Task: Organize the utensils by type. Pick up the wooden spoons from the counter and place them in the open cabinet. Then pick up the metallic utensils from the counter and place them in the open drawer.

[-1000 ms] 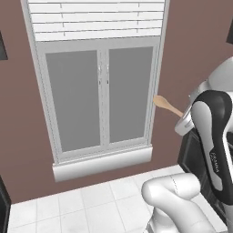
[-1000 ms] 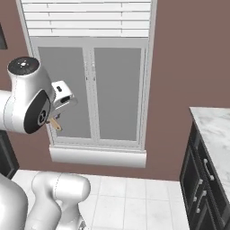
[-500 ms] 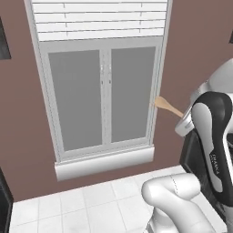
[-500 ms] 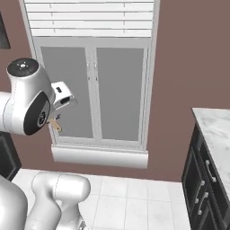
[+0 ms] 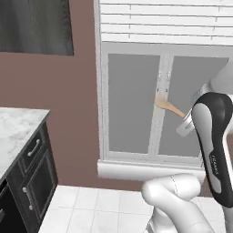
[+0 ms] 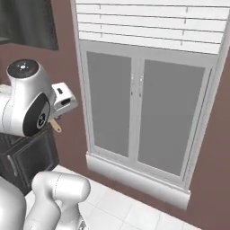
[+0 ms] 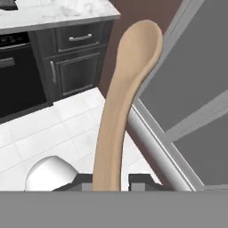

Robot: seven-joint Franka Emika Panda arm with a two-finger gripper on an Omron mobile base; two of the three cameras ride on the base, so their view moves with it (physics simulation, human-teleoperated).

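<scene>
Hand view: gripper (image 7: pixel 110 180) clamped on handle of wooden spoon (image 7: pixel 123 99), smooth pale tan wood, long axis running straight out from the jaws w/ oval bowl at far end, held in air above white tile floor (image 7: pixel 49 133), near grey-paned window (image 5: pixel 161 102).

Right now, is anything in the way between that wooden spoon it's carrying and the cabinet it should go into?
Hard to say. The wooden spoon is clamped in the gripper, up in the air before a window, with a marble counter off to one side. No open cabinet is in view, so the path there can't be judged.
</scene>
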